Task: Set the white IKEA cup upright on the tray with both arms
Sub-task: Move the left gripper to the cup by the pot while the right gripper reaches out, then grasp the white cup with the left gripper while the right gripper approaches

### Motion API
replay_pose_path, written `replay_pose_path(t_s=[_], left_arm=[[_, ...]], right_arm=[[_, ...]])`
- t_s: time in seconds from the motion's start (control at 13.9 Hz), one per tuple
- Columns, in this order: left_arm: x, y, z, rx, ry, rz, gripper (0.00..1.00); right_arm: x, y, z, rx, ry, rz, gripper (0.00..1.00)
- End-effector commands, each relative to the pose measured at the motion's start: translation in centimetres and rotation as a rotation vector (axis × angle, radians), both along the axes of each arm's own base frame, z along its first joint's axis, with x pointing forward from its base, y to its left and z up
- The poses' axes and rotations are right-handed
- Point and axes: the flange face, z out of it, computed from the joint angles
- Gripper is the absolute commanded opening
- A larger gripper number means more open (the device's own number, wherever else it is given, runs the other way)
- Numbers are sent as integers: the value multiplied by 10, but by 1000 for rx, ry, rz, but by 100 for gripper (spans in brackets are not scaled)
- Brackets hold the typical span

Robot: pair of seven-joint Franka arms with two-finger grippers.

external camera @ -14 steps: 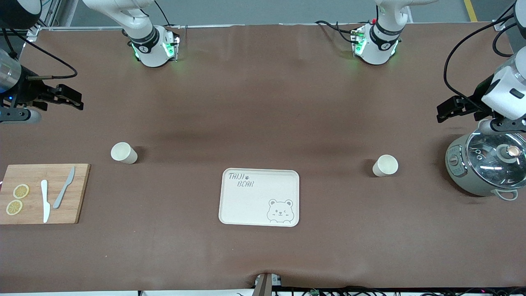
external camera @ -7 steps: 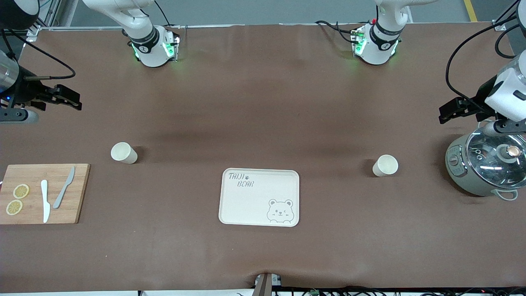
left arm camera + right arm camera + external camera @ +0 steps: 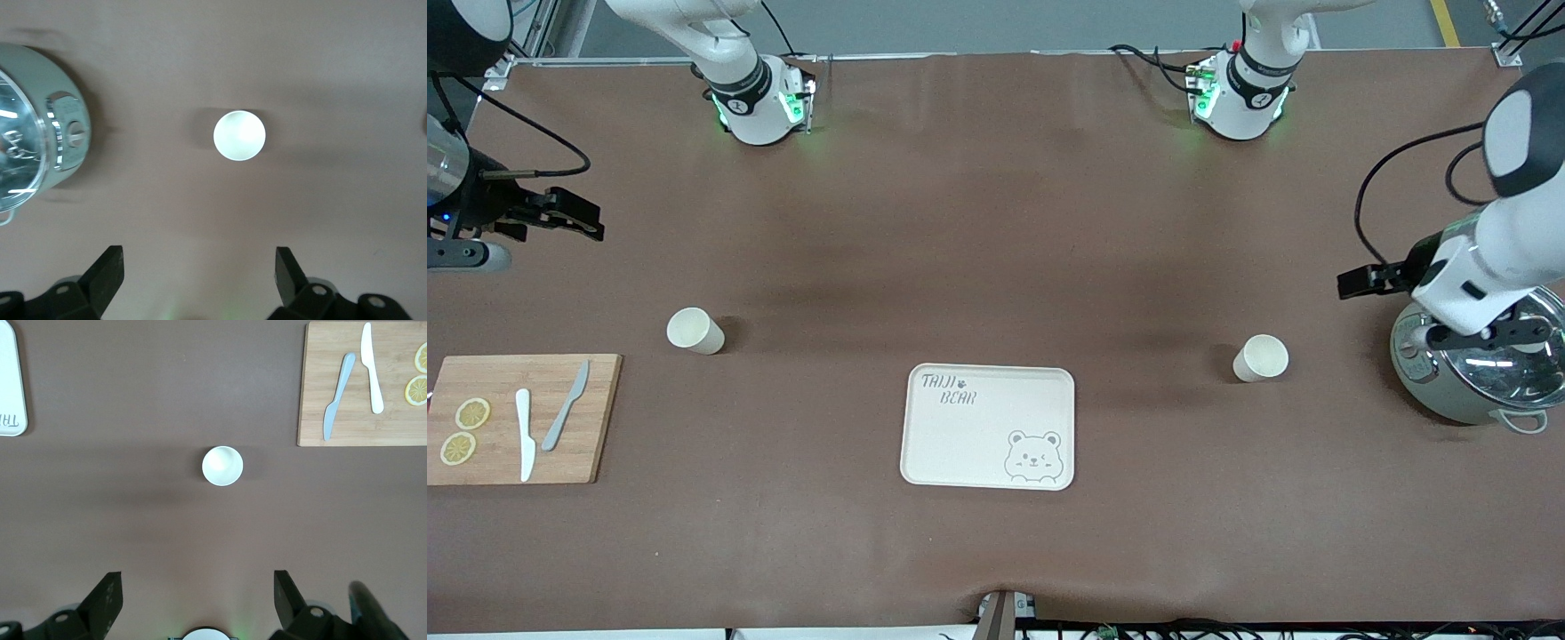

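1. A brown-covered table is being shown from above. A flat cream-white rectangular tray with a grey bear drawing (image 3: pixel 988 427) is lying bare at lower centre of the front view.
2. Two small white cups are standing upright on the table: the white cup at centre left (image 3: pixel 694 330) and the white cup at centre right (image 3: pixel 1260 357), each well apart from the tray.
3. The left gripper (image 3: pixel 1360 281) is being held at the right edge, over the table between a grey-green lidded cooker (image 3: pixel 1476 378) and the centre-right cup, its fingers spread and empty.
4. The right gripper (image 3: pixel 569 213) is being held at upper left, spread and empty.
5. The step is judged to be the approach; next, each gripper would need lowering around its cup.
6. A wooden cutting board (image 3: pixel 520 418) at lower left is being cut off by the frame edge; the cooker's lid is partly hidden by the left arm.
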Motion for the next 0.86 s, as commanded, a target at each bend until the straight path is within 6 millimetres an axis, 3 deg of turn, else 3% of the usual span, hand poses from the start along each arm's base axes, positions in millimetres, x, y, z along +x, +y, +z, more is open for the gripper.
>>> replay_pose_path(t_s=[0.0,0.07,0.14,0.22,0.5,0.79], left_arm=[[15,-7,-50,-15,29,7,100],[19,-8,-65,-18,26,8,100],[20,-6,-81,-22,35,12,100],[21,-9,-93,-24,28,8,100],[8,-6,-163,-28,-30,48,100],[-6,11,-218,-39,-82,79,100]], right_arm=[[10,1,-8,-31,23,-4,100],[10,0,-7,-19,22,-6,100],[15,1,-24,-20,54,-3,100],[29,1,-56,-25,118,-3,100],[36,-1,-69,-30,160,-2,100],[44,-10,-77,-33,165,-33,100]])
